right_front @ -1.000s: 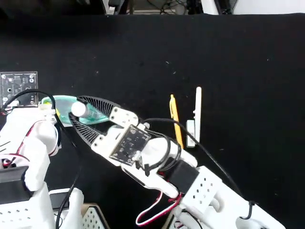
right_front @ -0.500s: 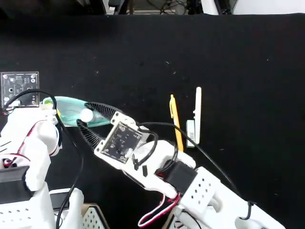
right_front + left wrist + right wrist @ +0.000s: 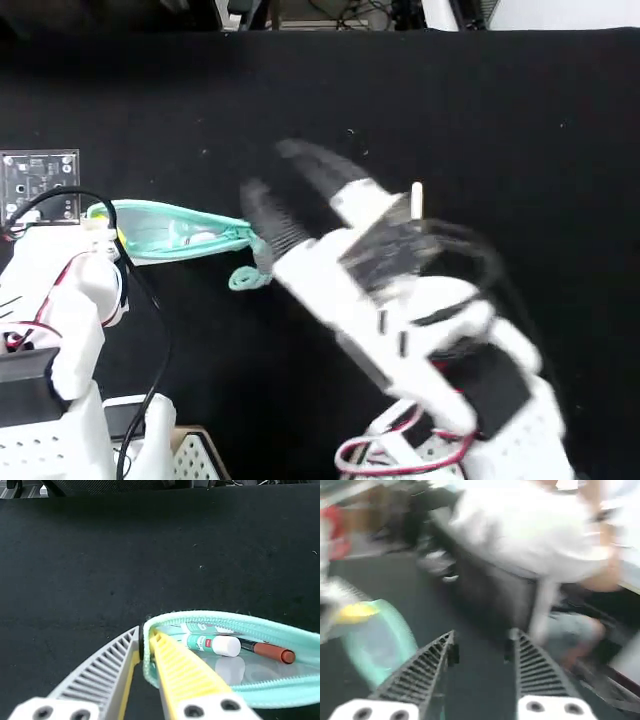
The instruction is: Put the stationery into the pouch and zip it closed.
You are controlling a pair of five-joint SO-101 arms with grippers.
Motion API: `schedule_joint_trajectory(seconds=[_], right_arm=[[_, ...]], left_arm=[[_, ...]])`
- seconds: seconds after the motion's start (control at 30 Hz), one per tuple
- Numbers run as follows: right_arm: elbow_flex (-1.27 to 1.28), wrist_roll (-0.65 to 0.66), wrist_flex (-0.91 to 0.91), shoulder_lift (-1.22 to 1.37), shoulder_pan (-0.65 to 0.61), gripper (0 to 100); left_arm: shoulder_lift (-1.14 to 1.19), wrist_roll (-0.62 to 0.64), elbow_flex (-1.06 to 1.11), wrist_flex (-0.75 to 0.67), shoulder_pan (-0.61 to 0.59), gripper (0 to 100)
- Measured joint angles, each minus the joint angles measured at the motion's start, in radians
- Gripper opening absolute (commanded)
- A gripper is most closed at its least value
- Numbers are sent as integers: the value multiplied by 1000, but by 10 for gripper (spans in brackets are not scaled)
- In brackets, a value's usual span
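Observation:
A mint-green pouch lies at the table's left, its mouth open. Inside it lie a white-capped glue stick and a brown pen. My left gripper is shut on the pouch's end, one grey and one yellow finger pinching the fabric rim. My right gripper hangs above the table just beyond the pouch's other end, open and holding nothing. The tip of a white pen pokes out behind the right arm. The pouch's zip loop lies on the cloth.
A small circuit board sits at the far left edge. The black cloth covers the whole table, with free room at the back and right. The left arm's white body stands at the front left.
The right gripper let go of the white-capped glue stick inside the pouch, then swung up and to the right, open. The left gripper kept hold of the pouch.

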Motion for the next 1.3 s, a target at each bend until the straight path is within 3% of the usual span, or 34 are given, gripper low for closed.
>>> schedule_joint_trajectory(seconds=[0.07, 0.2, 0.3, 0.47, 0.83, 1.2, 1.3], right_arm=[[-11, 0, 68, -18, 149, 55], [66, -3, 186, 58, 339, 172], [160, -5, 170, 230, 396, 224], [110, -3, 123, 594, 410, 198], [-615, -3, 465, 1488, 443, 198], [-1428, -3, 819, 2070, 446, 197], [-1599, -3, 836, 2206, 450, 127]], left_arm=[[0, 0, 0, 0, 0, 30], [0, 0, 0, 0, 0, 30], [0, 0, 0, 0, 0, 30], [0, 0, 0, 0, 0, 30], [0, 0, 0, 0, 0, 30], [0, 0, 0, 0, 0, 30], [0, 0, 0, 0, 0, 30]])
